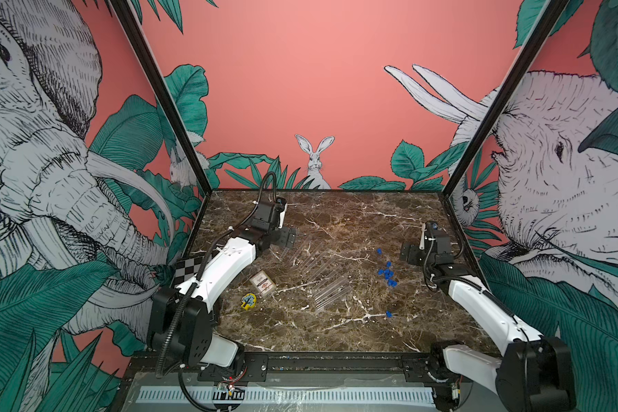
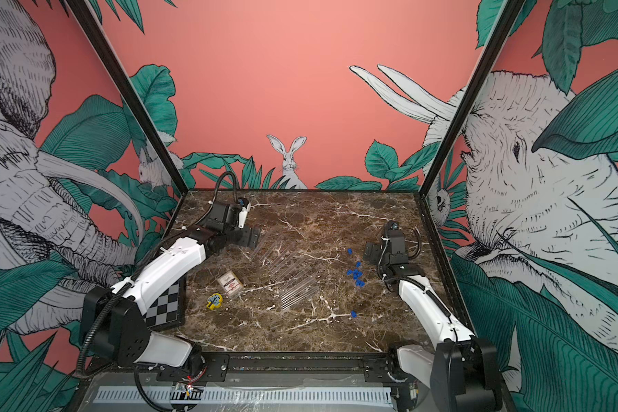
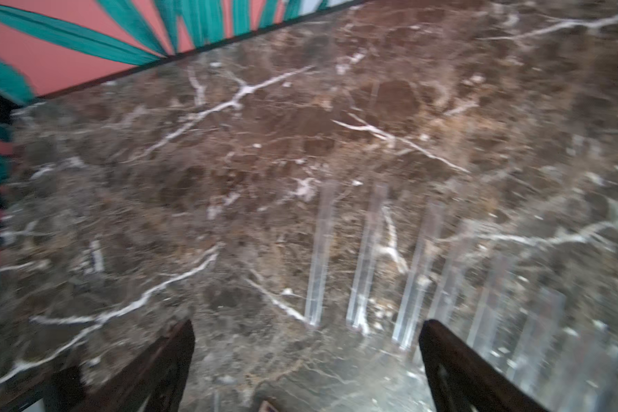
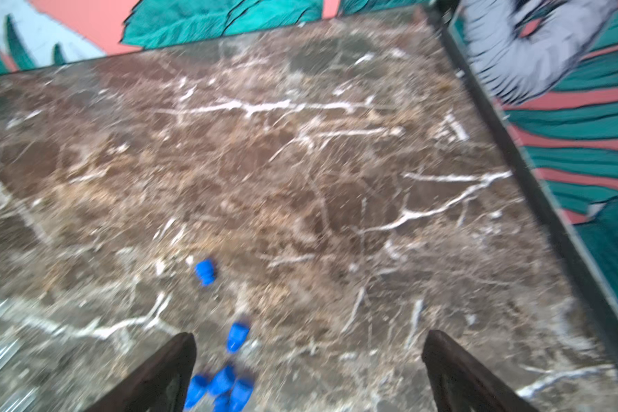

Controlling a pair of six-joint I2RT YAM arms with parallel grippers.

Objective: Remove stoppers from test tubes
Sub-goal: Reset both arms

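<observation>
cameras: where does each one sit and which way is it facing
Both top views: above the table's near edge, looking down toward the back wall; both arms, left gripper and right gripper show.
Left wrist: on the left arm, looking past its open fingers down at the test tubes.
Right wrist: on the right arm, looking past its open fingers down at the stoppers.
Shared: both top views also show those test tubes and stoppers.
</observation>
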